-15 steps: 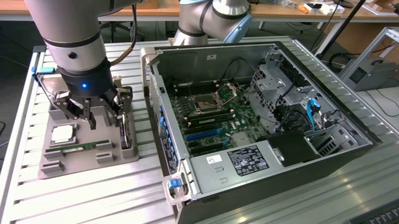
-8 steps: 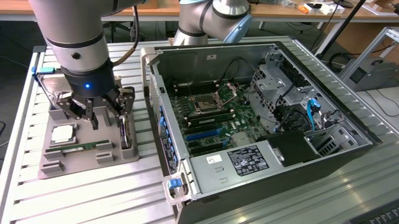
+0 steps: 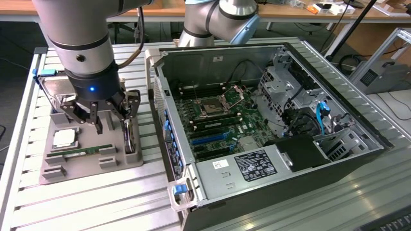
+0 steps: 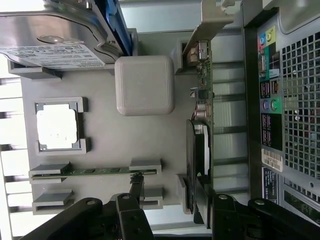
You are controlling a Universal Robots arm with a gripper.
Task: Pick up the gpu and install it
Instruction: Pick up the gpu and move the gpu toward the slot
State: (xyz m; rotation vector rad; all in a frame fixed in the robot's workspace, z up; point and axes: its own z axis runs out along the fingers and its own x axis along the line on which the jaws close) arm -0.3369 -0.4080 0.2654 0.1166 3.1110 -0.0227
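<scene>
Claw [image 3: 101, 115] spread wide, holding nothing, hovers over grey tray [image 3: 90, 169] on surface [image 3: 96, 204]; gpu [image 4: 199, 150] stands on edge in tray slot beside PC case [image 3: 160, 62]; prob. light, stiff, fragile; grip flat faces mid-length, off connector edge.

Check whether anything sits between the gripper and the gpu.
Nothing visible does. The open gripper hangs over the grey tray, close above the gpu, which stands on edge at the tray's side. The memory stick lies apart from it.
</scene>
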